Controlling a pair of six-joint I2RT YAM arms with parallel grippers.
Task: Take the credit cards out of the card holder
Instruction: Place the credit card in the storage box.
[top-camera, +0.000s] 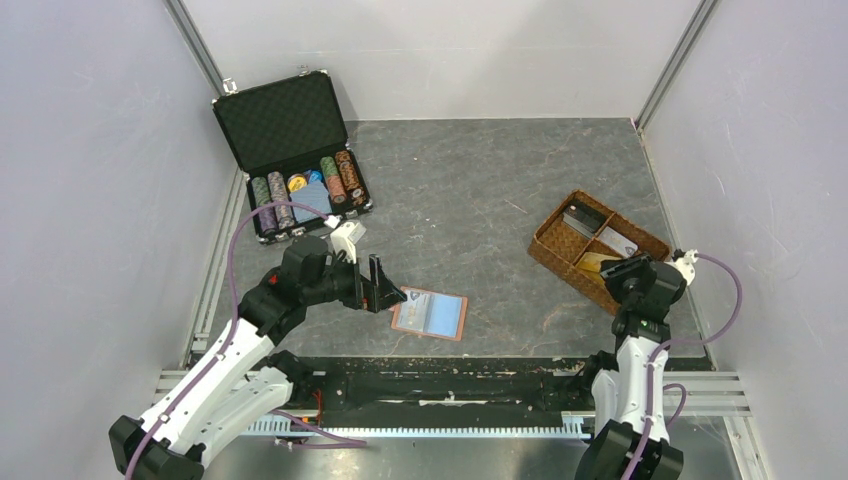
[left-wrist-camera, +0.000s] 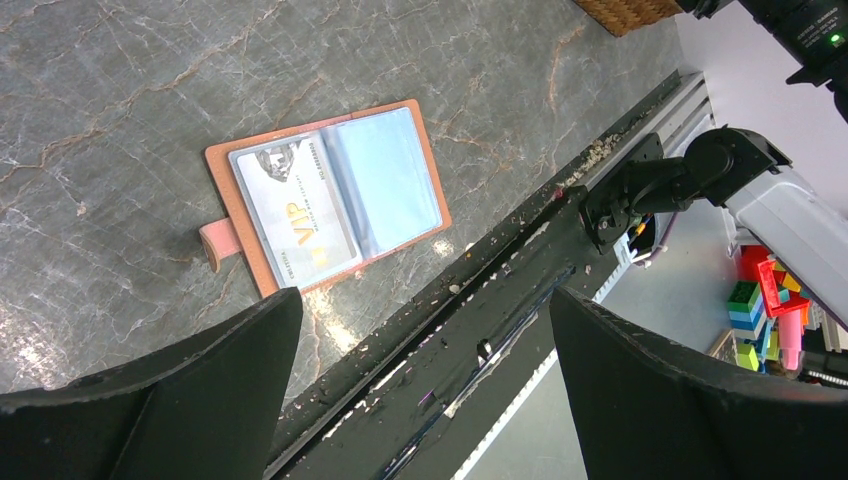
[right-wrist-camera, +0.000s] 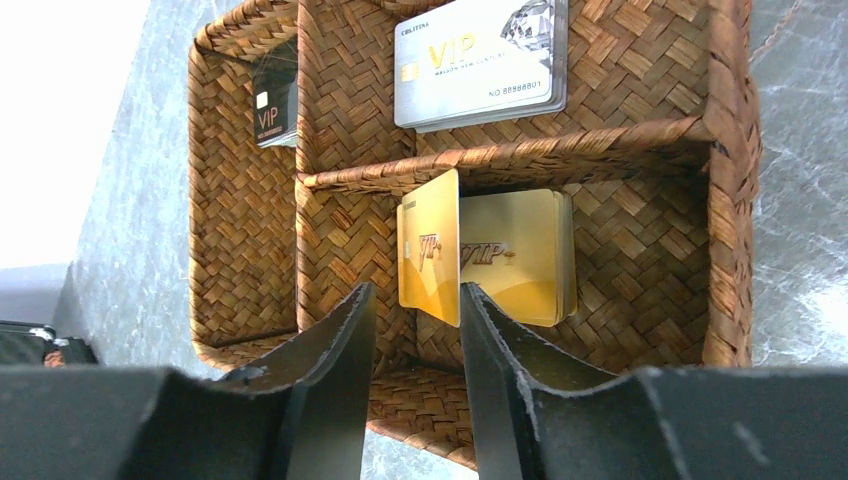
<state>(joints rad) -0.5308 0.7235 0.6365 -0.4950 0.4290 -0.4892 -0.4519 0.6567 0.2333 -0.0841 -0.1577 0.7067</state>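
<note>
The tan card holder (top-camera: 430, 314) lies open and flat near the table's front edge. In the left wrist view the card holder (left-wrist-camera: 412, 125) shows a silver VIP credit card (left-wrist-camera: 295, 215) in its left clear sleeve; the right sleeve looks pale blue. My left gripper (top-camera: 385, 290) hovers just left of it, wide open and empty (left-wrist-camera: 425, 300). My right gripper (top-camera: 628, 270) hangs over the woven tray. In the right wrist view it (right-wrist-camera: 415, 292) is open, and a gold card (right-wrist-camera: 430, 245) stands on edge just beyond the tips, close to the right finger (right-wrist-camera: 490, 330).
The brown woven divided tray (top-camera: 550, 245) stands at the right and holds a gold card stack (right-wrist-camera: 520, 255), silver cards (right-wrist-camera: 480, 60) and a black card (right-wrist-camera: 272, 105). An open black chip case (top-camera: 290, 150) sits at the back left. A black rail (left-wrist-camera: 480, 320) runs along the front edge.
</note>
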